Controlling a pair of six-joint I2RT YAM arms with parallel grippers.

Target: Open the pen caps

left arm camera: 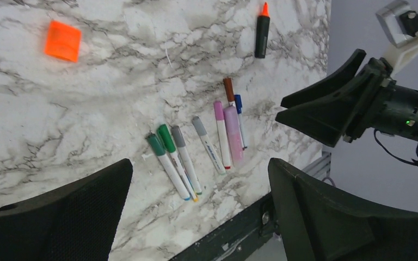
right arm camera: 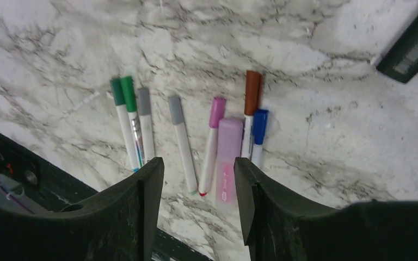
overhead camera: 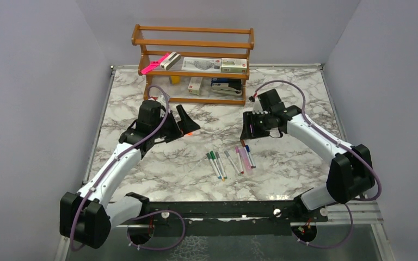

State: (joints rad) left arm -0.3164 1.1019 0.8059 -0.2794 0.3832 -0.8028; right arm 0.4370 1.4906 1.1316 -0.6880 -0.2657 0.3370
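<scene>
Left wrist view — left end effector (left arm camera: pixel 200 163) spread wide, empty; right end effector (right arm camera: pixel 198 161) parted, empty — pen caps (right arm camera: pixel 217 111) nearby.

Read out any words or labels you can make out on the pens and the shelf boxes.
No text is readable here.
On the boxes on the shelf: print too small.
On the pen barrels: print blurred.
On the lilac highlighter: faint lettering, blurred.

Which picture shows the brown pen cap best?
The right wrist view. There the brown pen cap looks big and clear, right beside the blue cap. The left wrist view shows it too, but smaller and farther off. In the top view it is too tiny to pick out.
</scene>
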